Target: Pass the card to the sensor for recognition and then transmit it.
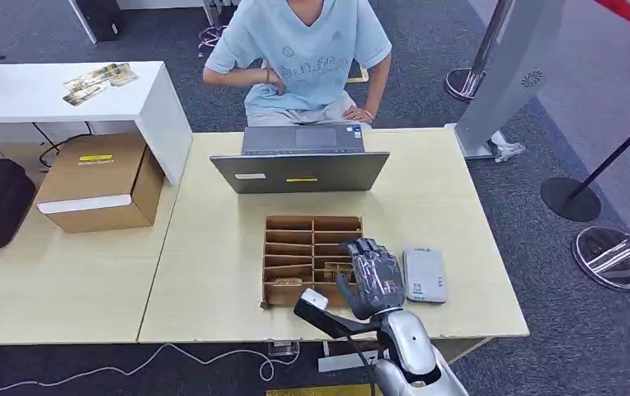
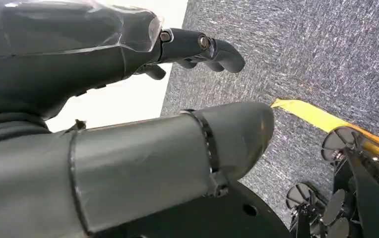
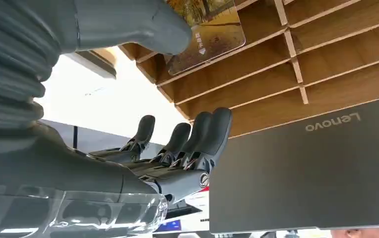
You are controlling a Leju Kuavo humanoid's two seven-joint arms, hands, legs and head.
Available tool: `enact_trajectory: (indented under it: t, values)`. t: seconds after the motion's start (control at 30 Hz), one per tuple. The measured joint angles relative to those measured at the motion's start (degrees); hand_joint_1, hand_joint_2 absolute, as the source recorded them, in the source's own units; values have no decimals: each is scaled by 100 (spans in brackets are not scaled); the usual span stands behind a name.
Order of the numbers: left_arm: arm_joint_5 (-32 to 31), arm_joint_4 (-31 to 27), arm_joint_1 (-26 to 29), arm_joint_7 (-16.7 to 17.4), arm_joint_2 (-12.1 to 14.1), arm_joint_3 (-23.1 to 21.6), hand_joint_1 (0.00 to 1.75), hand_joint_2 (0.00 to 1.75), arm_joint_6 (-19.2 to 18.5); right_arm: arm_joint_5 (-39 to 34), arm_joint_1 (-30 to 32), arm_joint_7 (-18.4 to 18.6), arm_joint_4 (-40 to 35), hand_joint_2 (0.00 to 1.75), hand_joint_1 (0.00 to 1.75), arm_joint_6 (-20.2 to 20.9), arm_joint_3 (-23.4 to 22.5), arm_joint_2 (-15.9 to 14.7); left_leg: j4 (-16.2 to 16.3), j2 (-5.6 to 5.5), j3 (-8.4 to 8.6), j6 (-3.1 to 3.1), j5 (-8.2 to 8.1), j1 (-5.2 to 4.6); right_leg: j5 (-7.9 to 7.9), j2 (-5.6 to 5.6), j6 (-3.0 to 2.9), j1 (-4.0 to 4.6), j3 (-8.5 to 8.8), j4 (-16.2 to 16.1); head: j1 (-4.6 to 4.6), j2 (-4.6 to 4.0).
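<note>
**Right hand over card tray, holding nothing**

Right hand [image 1: 372,276] hovers above the brown wooden slotted tray [image 1: 312,224], fingers [image 3: 205,136] spread. Autumn-printed card [image 3: 212,29] lies in a near tray compartment, by the thumb. Grey flat sensor box [image 1: 425,275] just right of the hand. Grey laptop [image 1: 299,172] beyond. Left hand [image 2: 128,74] hangs over carpet, fingers loosely apart.

The right hand [image 1: 371,276] reached up from the lower centre of the head view, fingers [image 3: 205,136] spread and empty. The left hand [image 2: 128,94] hung downward, fingers loosely apart.
</note>
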Motion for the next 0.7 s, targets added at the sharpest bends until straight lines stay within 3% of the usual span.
enact_trajectory:
  t: [0.7]
  values:
    - [192, 0, -22, -20, -46, 164, 0, 0, 107, 24, -1, 15, 68, 175, 82, 9, 0, 2, 0, 0, 0, 0, 0, 0, 0, 0, 0, 0, 0, 0, 0, 0]
